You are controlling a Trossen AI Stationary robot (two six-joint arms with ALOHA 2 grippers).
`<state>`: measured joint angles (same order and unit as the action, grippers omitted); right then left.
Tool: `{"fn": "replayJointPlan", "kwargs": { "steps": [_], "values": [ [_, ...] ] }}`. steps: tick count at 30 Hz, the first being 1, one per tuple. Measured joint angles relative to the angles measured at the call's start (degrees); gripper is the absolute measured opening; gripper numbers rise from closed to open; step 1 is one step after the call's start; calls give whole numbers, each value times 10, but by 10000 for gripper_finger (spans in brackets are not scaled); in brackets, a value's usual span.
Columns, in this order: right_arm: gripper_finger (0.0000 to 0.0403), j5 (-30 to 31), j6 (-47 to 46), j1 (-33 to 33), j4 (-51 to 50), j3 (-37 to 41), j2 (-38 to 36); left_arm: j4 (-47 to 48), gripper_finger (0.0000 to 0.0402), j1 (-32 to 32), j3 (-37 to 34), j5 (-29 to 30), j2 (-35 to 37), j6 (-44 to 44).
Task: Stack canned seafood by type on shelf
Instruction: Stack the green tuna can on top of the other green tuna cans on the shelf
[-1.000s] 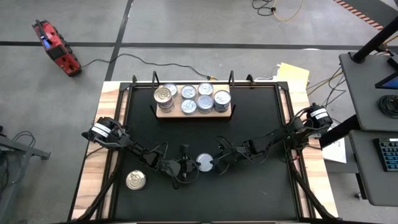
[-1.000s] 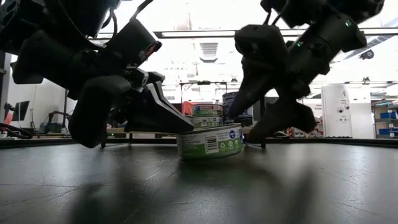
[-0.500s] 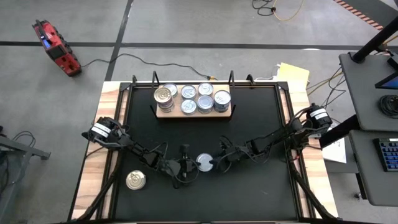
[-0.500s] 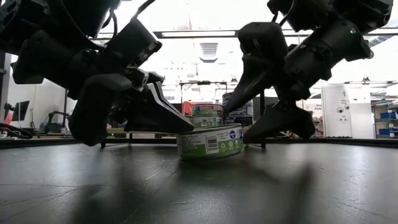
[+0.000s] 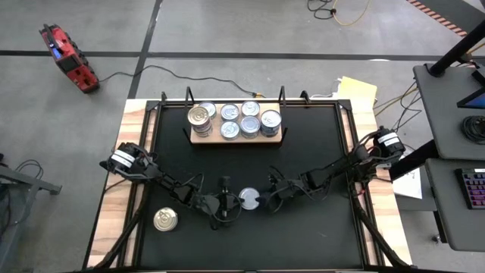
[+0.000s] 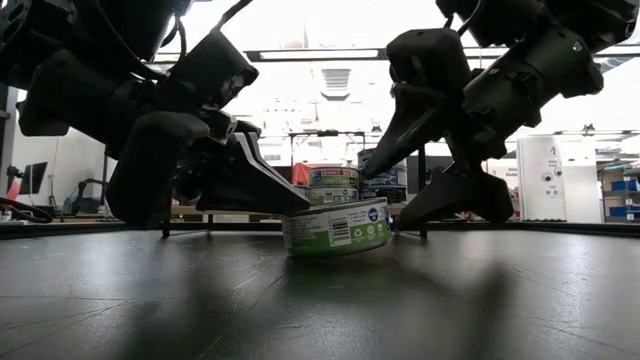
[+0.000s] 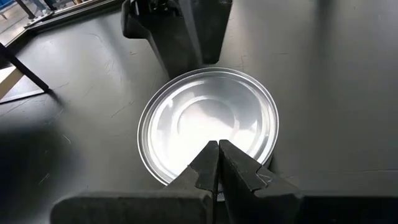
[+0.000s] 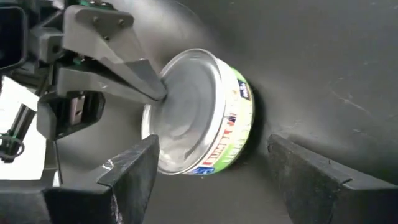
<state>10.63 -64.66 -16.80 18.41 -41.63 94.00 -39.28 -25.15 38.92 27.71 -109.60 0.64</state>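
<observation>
Mid-table, on the black table surface (image 5: 303,235): one short round silver-topped tin with a green-and-white label (image 5: 248,198) stands tipped, its right side raised, between the two arms.

Left gripper (image 7: 217,163): fingers pressed flat together, nothing between them. The tips rest on the tin's silver lid near its rim (seen plainly in the left wrist view and from the low camera).

Right gripper (image 8: 208,165): jaws spread wide, one finger to each side of the tin's wall, not clamped; a gap shows only on the right side in the right wrist view.

Far side of table: flat light-brown wooden board (image 5: 198,139) carrying a cluster of round tins (image 5: 239,119), a gold-topped one at its left end.

Near left corner: lone gold-topped round tin (image 5: 166,220), well apart from both grippers.
</observation>
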Motion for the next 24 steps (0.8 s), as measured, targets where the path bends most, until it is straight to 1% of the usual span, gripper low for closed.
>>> {"fn": "replayJointPlan", "kwargs": {
  "steps": [10, 15, 18, 21, 24],
  "values": [
    [292, 17, -14, -10, 0, 7, 0, -3, 0, 0, -1, 0, 0, 2],
    [287, 27, -14, -11, 2, 7, 1, -4, 0, 0, -2, 1, 0, 2],
    [284, 26, -19, -11, 23, 7, 21, -7, 0, 0, -2, 1, -1, 2],
    [283, 6, -18, -10, 76, 6, 58, -11, 0, 0, -4, 1, -1, 2],
    [287, -2, -18, -7, 109, 7, 76, -17, 0, 0, -8, 1, -1, 2]
  ]
}}
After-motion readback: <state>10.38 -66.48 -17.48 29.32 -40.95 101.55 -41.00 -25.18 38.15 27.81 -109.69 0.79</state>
